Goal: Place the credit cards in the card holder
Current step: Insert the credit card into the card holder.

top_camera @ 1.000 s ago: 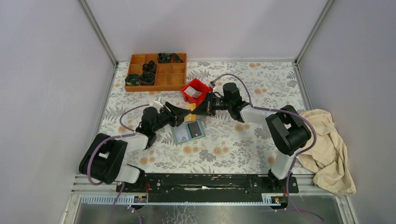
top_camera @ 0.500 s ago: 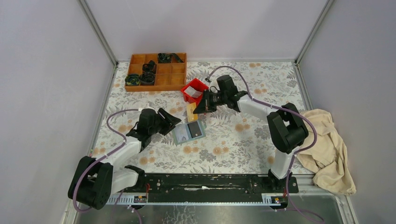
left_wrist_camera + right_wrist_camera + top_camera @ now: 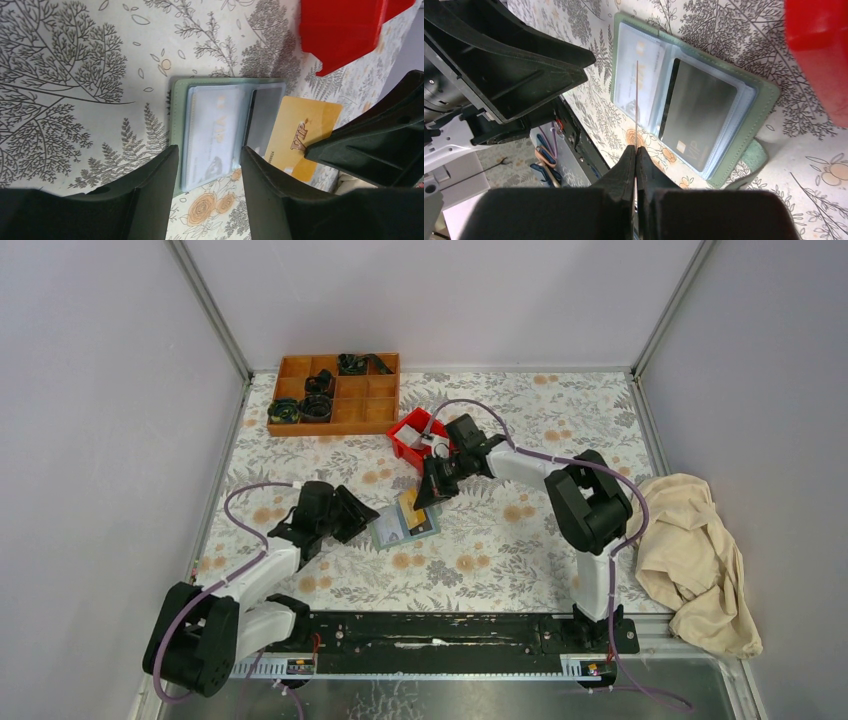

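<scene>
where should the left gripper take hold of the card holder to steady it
Probably the bare green border of the card holder beside the whitish card, from the left gripper side. It lies open and flat, so only that thin edge is free; the right gripper holds the yellow card at the other end.

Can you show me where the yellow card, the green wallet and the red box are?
yellow card [image 3: 297,122]: left wrist view, on its face above the lettering.
green wallet [image 3: 177,115]: left wrist view, on its outer green border.
red box [image 3: 340,30]: left wrist view, on its side wall.
</scene>
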Robot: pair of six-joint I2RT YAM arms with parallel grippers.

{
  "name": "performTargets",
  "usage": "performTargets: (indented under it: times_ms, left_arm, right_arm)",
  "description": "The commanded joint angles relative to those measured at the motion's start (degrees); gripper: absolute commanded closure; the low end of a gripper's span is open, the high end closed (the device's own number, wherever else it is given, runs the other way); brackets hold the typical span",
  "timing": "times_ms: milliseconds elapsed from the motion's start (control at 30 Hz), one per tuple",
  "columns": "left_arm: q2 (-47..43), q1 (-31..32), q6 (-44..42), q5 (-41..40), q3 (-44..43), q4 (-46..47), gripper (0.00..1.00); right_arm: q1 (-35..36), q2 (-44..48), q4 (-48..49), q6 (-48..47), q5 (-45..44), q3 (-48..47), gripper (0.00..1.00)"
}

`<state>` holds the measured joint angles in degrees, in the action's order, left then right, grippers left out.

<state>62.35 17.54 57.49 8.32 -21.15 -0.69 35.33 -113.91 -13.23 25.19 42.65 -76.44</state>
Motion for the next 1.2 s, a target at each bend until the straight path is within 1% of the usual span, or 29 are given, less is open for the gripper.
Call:
performTargets:
  times_ms: [0,133,467,833,1167]
  left_arm:
    - [0.9,-0.6,-1.7,-0.8,1.3,-0.9,0.44]
    - [1.8,-0.6,-1.9,-0.4,1.9,-0.1,0.46]
    - [5.2,-0.6,-2.1,1.3,2.0,2.7,0.54]
    - [8.2,-0.6,-3.2,1.9,1.4,3.6,0.60]
    - [10.2,-0.6,-3.5,3.0,1.4,5.0,0.66]
  right_arm:
    - [1.3,-1.1,-2.7,-2.9,0.1,-3.0,1.00]
    - [1.8,-2.0,-2.7,-2.9,0.3,-2.8,1.00]
    - [2.4,-4.6,-1.4,-2.1,1.1,-3.4,1.00]
    - [2.4,-7.1,-0.3,-0.8,2.6,-4.7,1.00]
    - [2.4,-8.1,2.0,0.8,3.5,-3.4,1.00]
